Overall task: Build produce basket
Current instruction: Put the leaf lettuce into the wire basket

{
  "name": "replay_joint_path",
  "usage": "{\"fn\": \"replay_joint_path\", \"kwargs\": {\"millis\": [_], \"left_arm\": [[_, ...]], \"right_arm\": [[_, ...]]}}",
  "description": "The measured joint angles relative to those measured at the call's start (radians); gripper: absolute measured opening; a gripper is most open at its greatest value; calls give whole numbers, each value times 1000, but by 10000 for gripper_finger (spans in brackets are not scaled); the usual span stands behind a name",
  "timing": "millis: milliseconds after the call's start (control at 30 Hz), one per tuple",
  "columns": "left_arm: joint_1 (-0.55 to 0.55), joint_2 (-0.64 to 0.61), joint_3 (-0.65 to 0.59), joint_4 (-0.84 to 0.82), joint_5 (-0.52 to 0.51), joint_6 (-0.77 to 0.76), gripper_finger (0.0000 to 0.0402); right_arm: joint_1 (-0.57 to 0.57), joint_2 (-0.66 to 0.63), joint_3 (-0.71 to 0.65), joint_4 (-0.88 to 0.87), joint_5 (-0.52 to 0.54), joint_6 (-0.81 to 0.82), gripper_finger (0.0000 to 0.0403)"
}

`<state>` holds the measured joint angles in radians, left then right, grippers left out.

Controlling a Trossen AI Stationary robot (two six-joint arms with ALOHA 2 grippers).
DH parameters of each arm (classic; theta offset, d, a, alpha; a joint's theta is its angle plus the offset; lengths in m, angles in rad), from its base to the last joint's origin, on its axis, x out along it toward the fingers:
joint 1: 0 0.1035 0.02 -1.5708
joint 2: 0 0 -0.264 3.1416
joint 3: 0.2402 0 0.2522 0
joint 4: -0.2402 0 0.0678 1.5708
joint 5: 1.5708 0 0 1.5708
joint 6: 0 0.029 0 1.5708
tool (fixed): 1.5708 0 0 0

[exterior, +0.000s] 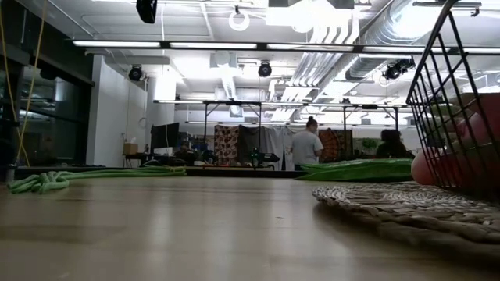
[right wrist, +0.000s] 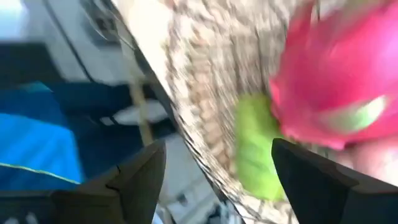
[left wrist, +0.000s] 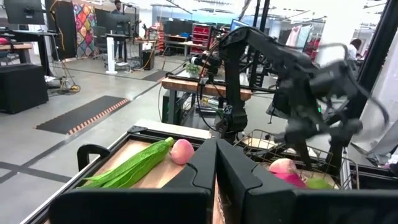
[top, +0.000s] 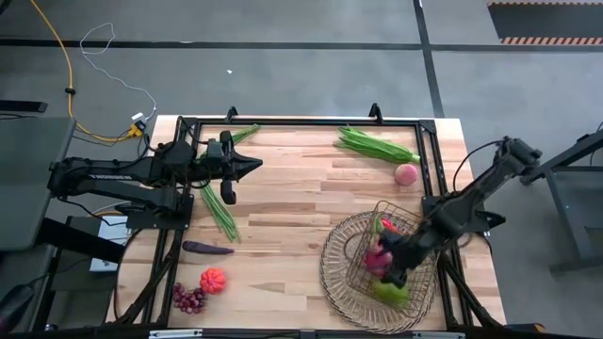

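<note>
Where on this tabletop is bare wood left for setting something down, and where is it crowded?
The widest bare patch is mid-table, between the long beans and the basket. Another lies along the front edge between the pumpkin and the basket. Crowded: the basket, with the dragon fruit, a green pepper and the open right hand over it.

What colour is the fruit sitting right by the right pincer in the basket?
Bright pink with green tips: the dragon fruit; clearest in the right wrist view.

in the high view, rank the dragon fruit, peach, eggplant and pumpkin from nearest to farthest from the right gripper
1. dragon fruit, in the basket, right at the right gripper
2. peach, far side of the table, right
3. pumpkin, near-left area
4. eggplant, left; close to the pumpkin's distance, hard to separate
</note>
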<state>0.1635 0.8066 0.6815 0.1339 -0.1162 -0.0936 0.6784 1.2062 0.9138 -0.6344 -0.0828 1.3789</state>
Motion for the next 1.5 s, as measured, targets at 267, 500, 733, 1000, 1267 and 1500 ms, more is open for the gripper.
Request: {"fn": "replay_joint_path", "kwargs": {"millis": [267,500,733,1000,1267,1500], "left_arm": [[0,0,0,2,5,-30,0],[0,-1,0,40,66,-81,0],[0,-1,0,51,83,-165,0],[0,-1,0,49,83,-166,0],[0,-1,0,46,81,-203,0],[0,-1,0,51,79,-142,0]], "right_arm": [[-177,-180,0,230,276,-244,282],[-430,-200,0,327,318,-659,282],[-655,-205,0,348,237,-993,282],[-794,-220,1,374,113,-1204,282],[-860,-218,1,488,6,-1283,282],[-871,-218,1,591,3,-1211,282]]}}
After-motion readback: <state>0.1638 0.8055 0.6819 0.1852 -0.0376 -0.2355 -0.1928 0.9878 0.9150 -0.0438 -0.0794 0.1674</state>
